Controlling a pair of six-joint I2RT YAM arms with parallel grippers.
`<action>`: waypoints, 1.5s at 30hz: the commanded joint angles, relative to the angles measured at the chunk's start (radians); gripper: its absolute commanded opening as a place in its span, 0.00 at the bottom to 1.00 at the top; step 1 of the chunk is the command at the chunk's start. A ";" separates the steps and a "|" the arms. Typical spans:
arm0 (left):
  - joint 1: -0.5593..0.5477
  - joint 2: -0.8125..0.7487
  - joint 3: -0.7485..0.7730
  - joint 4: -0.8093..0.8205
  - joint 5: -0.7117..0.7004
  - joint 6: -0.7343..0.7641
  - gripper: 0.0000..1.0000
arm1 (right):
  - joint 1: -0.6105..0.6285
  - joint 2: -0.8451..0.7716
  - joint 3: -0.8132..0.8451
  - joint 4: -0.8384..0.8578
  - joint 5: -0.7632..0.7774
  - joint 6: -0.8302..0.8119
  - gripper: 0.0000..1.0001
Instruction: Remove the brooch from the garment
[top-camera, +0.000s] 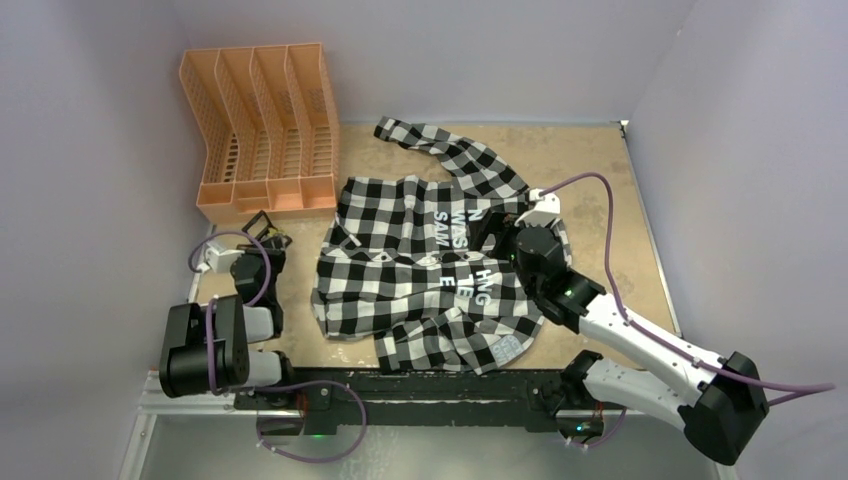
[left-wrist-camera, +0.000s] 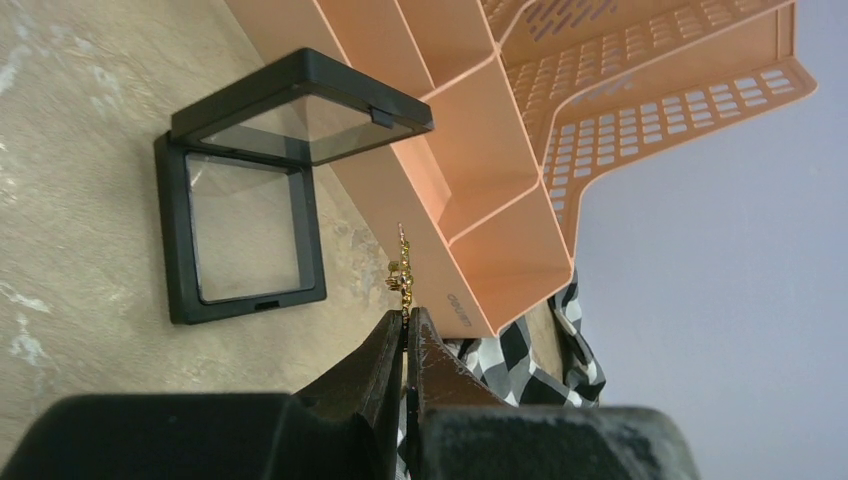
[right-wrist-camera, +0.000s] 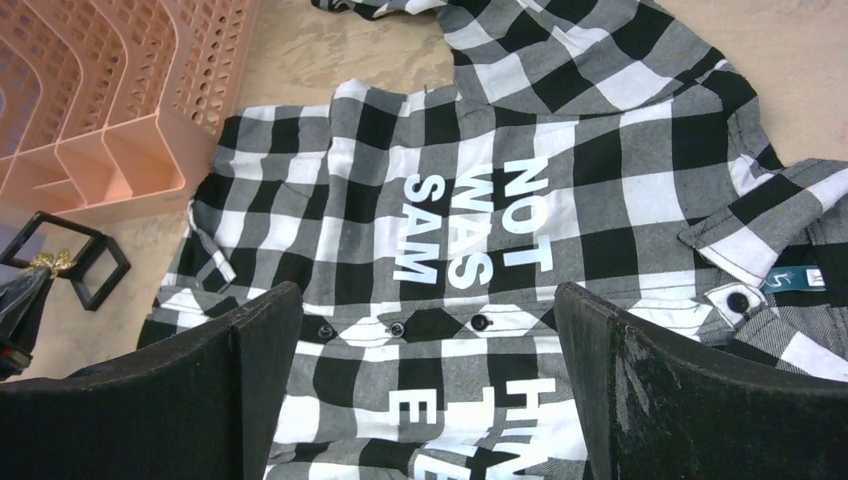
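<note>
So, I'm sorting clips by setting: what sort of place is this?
Probably a robot test booth, not a home: plain walls box in a table, with a shirt and file rack laid out as props.

The left arm (top-camera: 215, 345) sits folded close to its base, upper links doubled back, the wrist reaching a short way forward; the left gripper (left-wrist-camera: 406, 322) has its jaws pressed together, pinching the brooch (left-wrist-camera: 403, 272) at the very tips, with the pin standing out beyond them; the right arm (top-camera: 640, 345) stretches long and low, its forearm running diagonally from the elbow at the right towards the middle; its wrist tilts downward; the right gripper (right-wrist-camera: 428, 300) has its jaws spread wide, the dark fingers (right-wrist-camera: 235, 390) well apart and holding nothing.
</note>
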 joint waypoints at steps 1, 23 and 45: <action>0.033 0.036 -0.006 0.100 0.012 -0.006 0.00 | 0.023 -0.020 -0.005 0.037 0.094 -0.024 0.98; 0.128 0.516 -0.020 0.689 0.157 -0.081 0.00 | 0.061 0.006 -0.005 0.071 0.098 -0.072 0.98; 0.161 0.498 -0.006 0.738 0.139 -0.086 0.00 | 0.067 0.025 -0.008 0.087 0.091 -0.085 0.98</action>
